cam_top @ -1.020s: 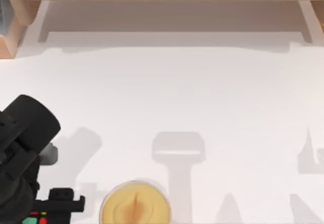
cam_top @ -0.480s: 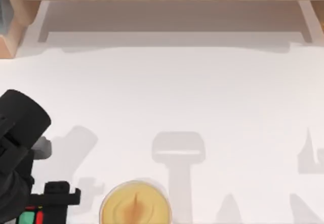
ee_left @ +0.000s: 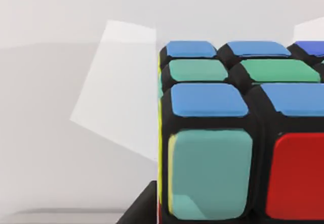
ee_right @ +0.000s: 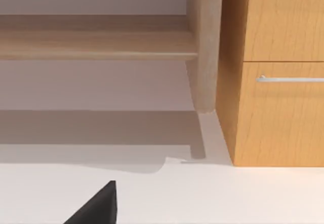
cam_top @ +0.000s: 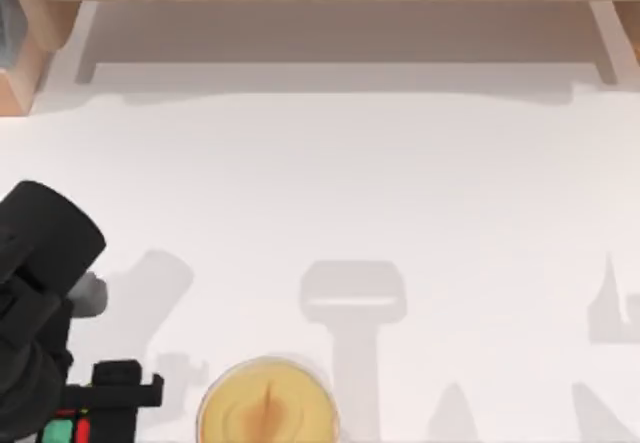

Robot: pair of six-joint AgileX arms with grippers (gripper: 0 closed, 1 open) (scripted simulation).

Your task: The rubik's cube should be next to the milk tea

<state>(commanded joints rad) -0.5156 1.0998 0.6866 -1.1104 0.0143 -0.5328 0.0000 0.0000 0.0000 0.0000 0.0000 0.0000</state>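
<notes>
The rubik's cube (cam_top: 66, 431), a small black-edged block of red and green squares, sits pinched in my left gripper (cam_top: 105, 403) at the white table's (cam_top: 400, 193) near-left edge, so I can set it beside the creamy-yellow round milk tea (cam_top: 267, 403) just to its right.

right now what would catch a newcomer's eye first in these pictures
The black left arm and its hand at the top view's lower left edge, with the rubik's cube at its tip, bright red and green. Just to its right sits the milk tea, a creamy yellow round cup on the white table.
</notes>
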